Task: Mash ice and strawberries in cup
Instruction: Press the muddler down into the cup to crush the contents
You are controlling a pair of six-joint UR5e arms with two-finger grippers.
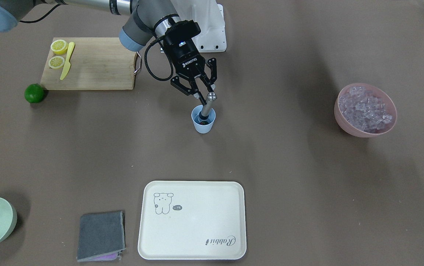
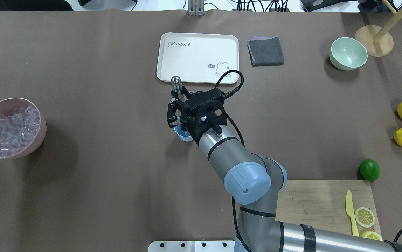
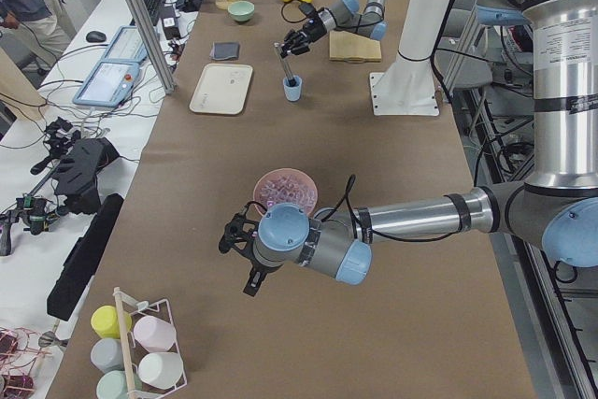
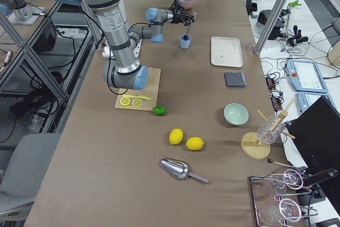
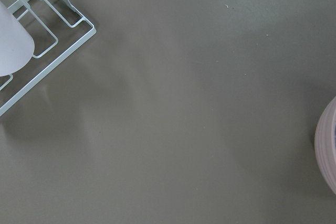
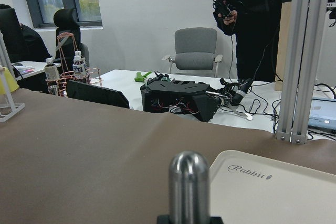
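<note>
My right gripper (image 1: 201,92) is clamped on the upper shaft of the polished, round-knobbed steel muddler (image 1: 208,104); the foot stands, slightly tilted, inside the small light-blue plastic tumbler (image 1: 203,126) at mid-table; a dark red strawberry (image 1: 204,121) shows at the bottom.

Clear ice cubes (image 1: 365,109) fill the round pink bowl (image 1: 345,127), well apart; ice in the tumbler: cannot tell.

Handling, as judged: tumbler light, unanchored, likely to tip; press vertically; steel slick, grip high; strawberry soft; ice hard, slippery.

Left gripper (image 3: 234,231): open.
</note>
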